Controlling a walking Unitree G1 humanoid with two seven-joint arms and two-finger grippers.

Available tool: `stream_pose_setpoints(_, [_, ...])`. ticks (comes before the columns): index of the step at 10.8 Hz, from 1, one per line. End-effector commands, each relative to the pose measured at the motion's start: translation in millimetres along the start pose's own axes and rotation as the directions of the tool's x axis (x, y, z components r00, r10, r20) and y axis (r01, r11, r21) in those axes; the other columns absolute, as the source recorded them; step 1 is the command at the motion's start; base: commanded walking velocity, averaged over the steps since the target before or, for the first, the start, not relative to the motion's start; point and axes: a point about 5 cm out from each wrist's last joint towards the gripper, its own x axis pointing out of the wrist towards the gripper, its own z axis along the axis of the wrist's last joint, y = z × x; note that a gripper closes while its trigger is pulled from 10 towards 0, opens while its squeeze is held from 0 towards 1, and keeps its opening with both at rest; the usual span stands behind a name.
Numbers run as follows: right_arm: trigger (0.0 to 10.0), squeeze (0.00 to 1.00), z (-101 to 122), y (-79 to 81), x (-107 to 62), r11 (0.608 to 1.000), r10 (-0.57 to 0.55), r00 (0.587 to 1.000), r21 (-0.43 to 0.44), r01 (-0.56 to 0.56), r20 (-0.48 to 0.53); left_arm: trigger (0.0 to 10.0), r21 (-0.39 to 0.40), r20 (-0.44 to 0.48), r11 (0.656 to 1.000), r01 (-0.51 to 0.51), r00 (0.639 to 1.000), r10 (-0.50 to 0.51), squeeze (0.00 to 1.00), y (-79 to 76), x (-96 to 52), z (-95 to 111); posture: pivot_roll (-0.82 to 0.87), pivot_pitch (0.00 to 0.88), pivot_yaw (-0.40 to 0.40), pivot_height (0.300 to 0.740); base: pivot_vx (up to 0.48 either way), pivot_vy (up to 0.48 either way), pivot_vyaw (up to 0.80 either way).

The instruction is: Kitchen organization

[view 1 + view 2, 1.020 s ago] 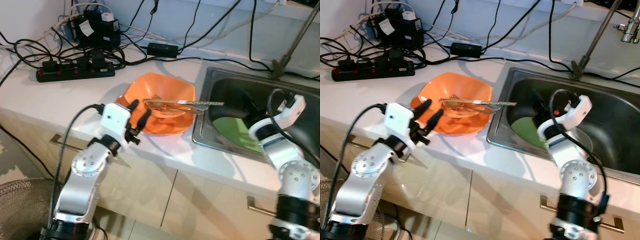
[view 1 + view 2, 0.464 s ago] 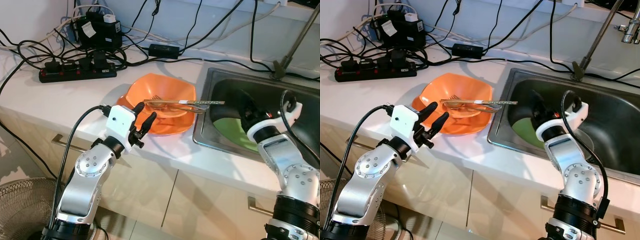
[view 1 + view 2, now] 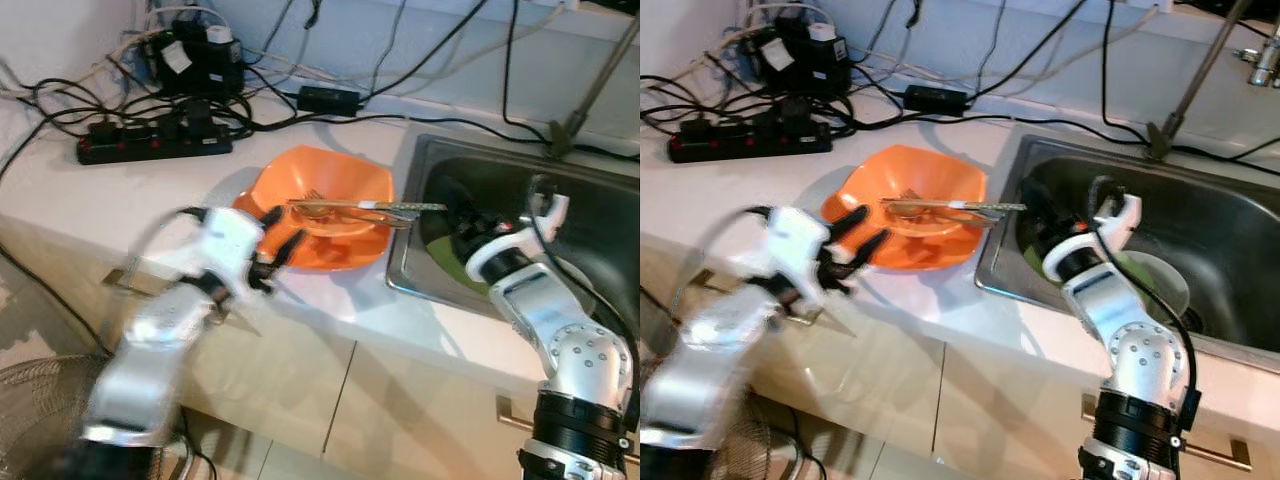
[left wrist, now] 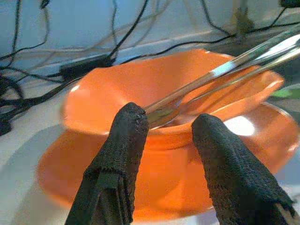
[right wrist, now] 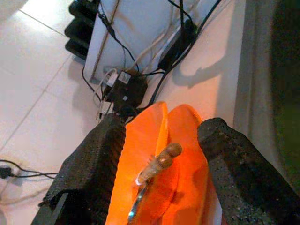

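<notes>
White counter (image 3: 120,195), steel sink (image 3: 600,200), cables (image 3: 150,95) along wall.

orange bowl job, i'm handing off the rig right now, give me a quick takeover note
Left claw: open, empty, at the near rim of the orange bowl, not touching.
Right claw: open, empty, over the sink's left edge, pointing at the utensil handles.
Things: orange bowl sits on an orange plate on the counter; fork and another utensil lie across the bowl, handles overhanging toward the sink. Green plate in the sink.
Done: nothing moved yet. Left: grasp utensils, clear bowl and plate.
</notes>
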Motion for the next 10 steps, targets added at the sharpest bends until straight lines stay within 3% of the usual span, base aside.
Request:
stream_pose_setpoints(1, [10.0, 0.00, 3, 1.3, -3.9, 0.999, -0.015, 1.000, -0.034, 0.016, 0.005, 10.0, -0.006, -0.010, 1.000, 0.017, 1.000, -0.017, 0.00, 1.3, -6.6, 1, 0.21, 0.043, -0.053, 0.740, 0.000, 0.000, 0.00])
stream_pose_setpoints(4, [10.0, 0.00, 5, 2.2, -4.4, 0.999, -0.018, 1.000, -0.037, 0.018, 0.016, 10.0, 0.026, -0.051, 0.997, 0.070, 0.996, -0.069, 0.00, 5.9, -16.4, 7, 0.22, 0.044, -0.054, 0.740, 0.000, 0.000, 0.00])
stream_pose_setpoints(5, [10.0, 0.00, 6, 2.9, -4.1, 0.999, -0.015, 1.000, -0.036, 0.016, 0.020, 10.0, -0.020, -0.063, 0.988, 0.150, 0.987, -0.151, 0.00, -0.1, -19.1, 8, 0.21, 0.043, -0.053, 0.740, 0.000, 0.000, 0.00])
stream_pose_setpoints(10, [10.0, 0.00, 5, 3.6, -3.3, 0.999, -0.011, 1.000, -0.035, 0.011, 0.022, 10.0, -0.083, -0.124, 0.951, 0.298, 0.944, -0.307, 0.00, -19.6, -24.5, 0, 0.21, 0.044, -0.056, 0.740, 0.000, 0.000, 0.00])
